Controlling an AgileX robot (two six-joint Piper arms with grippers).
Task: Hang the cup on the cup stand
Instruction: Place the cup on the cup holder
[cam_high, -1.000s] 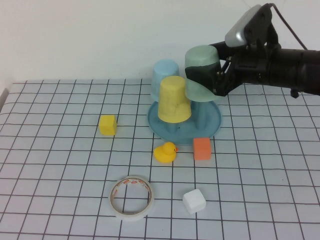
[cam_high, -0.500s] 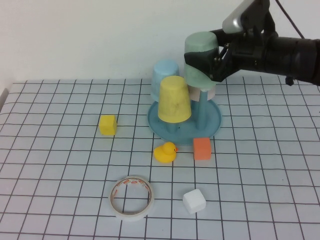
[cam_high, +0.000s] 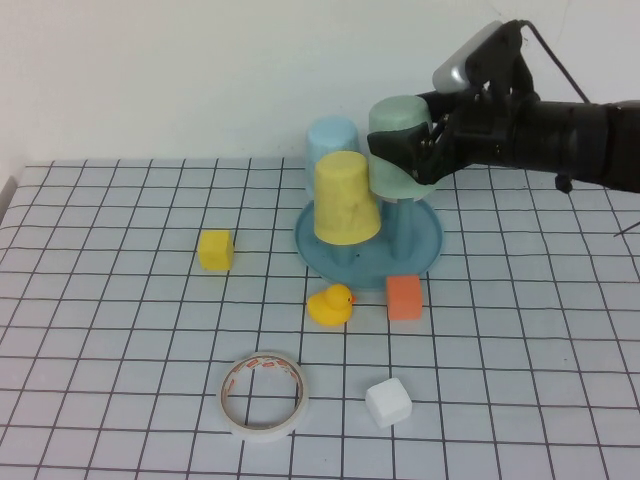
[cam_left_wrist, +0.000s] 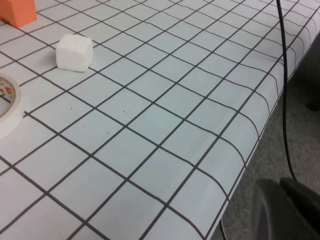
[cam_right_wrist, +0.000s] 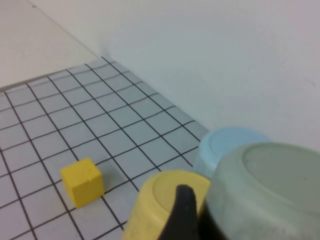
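The pale sage-green cup (cam_high: 398, 140) is upside down over a teal peg (cam_high: 401, 222) of the cup stand (cam_high: 428, 250), at the far middle of the table. My right gripper (cam_high: 418, 150) comes in from the right and is open at the cup's side. In the right wrist view the cup (cam_right_wrist: 270, 190) fills the near corner, with one dark fingertip (cam_right_wrist: 182, 212) against it. A yellow cup (cam_high: 346, 198) and a light blue cup (cam_high: 330, 142) hang upside down on the stand. My left gripper (cam_left_wrist: 287, 210) is shut and empty beyond the table's edge, out of the high view.
In front of the stand sit an orange cube (cam_high: 404, 296) and a yellow rubber duck (cam_high: 330, 303). A yellow cube (cam_high: 215, 249) lies to the left. A tape roll (cam_high: 263, 394) and a white cube (cam_high: 388, 402) lie near the front.
My right gripper brought the green cup down and slightly left over the peg. Nothing else moved.
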